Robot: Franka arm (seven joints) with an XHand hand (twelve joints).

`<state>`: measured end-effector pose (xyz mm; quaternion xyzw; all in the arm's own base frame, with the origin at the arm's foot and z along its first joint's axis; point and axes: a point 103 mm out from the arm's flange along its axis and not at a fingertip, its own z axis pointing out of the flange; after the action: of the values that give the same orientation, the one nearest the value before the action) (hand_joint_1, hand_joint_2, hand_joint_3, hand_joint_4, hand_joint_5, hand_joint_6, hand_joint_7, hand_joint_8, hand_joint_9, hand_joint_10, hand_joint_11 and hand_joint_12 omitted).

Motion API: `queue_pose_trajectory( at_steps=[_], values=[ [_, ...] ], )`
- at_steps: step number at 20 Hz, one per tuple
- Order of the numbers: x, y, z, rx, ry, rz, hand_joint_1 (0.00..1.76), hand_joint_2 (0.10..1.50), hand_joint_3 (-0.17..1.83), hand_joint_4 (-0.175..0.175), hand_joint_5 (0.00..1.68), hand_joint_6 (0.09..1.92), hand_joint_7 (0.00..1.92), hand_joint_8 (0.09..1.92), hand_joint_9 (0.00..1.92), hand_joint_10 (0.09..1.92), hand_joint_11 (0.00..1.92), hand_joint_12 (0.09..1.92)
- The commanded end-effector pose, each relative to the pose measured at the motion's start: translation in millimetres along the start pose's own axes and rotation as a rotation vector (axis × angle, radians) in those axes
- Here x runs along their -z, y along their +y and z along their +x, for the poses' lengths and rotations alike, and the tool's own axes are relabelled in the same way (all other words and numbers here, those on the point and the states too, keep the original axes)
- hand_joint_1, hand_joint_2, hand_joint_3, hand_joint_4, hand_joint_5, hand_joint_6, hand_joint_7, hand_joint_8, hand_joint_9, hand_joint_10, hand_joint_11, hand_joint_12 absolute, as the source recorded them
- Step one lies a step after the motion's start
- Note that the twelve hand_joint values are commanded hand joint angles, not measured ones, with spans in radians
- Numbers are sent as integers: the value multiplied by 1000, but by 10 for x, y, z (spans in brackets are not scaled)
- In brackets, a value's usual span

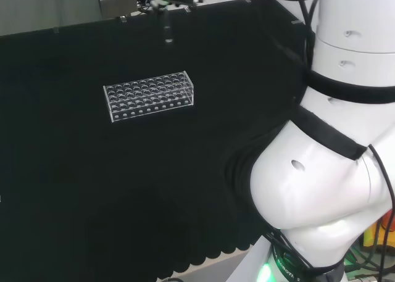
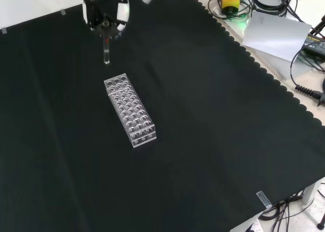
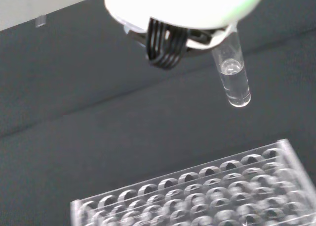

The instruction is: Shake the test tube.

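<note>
Hand (image 2: 105, 14) pinching test tube (image 2: 106, 53) by its top; tube hangs upright w/ clear liquid in the lower end, above counter (image 2: 213, 120), just beyond empty rack (image 2: 130, 110). Step: tube lifted, shake pending. Next: brisk wrist oscillations w/o spilling.

Wrist view: hand (image 3: 182, 3) is a blurred white mass with a black ribbed part below it. Clear test tube (image 3: 232, 72) hangs out from under the hand, slightly tilted, rounded end down, top hidden by the hand. Clear liquid sits in the tube's lower part. Tube is in the air, apart from the clear multi-hole rack (image 3: 197, 196), which stands on the black cloth (image 3: 74, 112). Rack holes in sight look empty. Finger closure on the tube can't be made out.
</note>
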<state>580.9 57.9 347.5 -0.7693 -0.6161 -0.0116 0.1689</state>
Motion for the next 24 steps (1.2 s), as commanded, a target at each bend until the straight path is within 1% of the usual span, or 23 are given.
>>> queue_pose_trajectory(
  at_steps=[1,3,6,10,12,15,24],
  values=[
    [-302,-91,929,150,36,68,1320,575,801,-175,1265,703,1320,717,1550,661,1015,1101],
    [-338,-114,1084,176,47,79,1320,575,802,-175,1264,704,1319,718,1550,662,1015,1101],
    [-356,-140,1210,193,52,83,1320,575,803,-175,1264,706,1319,720,1549,662,1015,1101],
    [-340,-133,1168,183,49,76,1320,575,803,-175,1263,708,1318,722,1549,662,1014,1101],
    [-300,-106,1016,166,51,70,1320,575,804,-175,1262,709,1317,723,1549,663,1014,1101],
    [-220,-62,709,118,37,53,1320,575,805,-175,1262,710,1317,724,1549,663,1013,1102],
    [82,31,-379,-81,-9,-13,1320,574,806,-175,1261,713,1316,727,1549,664,1013,1103]
  ],
)
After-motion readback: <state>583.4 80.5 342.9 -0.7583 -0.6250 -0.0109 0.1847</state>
